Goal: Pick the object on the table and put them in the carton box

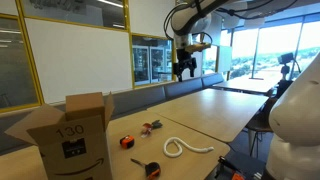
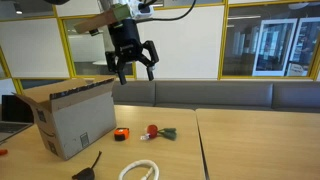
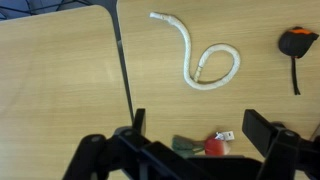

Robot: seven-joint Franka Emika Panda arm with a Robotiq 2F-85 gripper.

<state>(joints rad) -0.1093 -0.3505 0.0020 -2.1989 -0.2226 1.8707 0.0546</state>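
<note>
Here the tool (image 2: 136,72) hangs spread wide and empty above the bench (image 2: 260,140). Below it lie the white rope (image 3: 205,70), a small red item (image 3: 213,147) and an orange-and-black block (image 2: 121,133); off to its side stands the cardboard box (image 1: 80,135), handwritten "130".

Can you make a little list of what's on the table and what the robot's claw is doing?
gripper: open, empty, high above the table
box: upright on table, flaps open
rope: white, curled, on table
red item: on table, outside box
orange block: on table, near box
black tool: orange tip, on table
inside box: cannot tell
</note>
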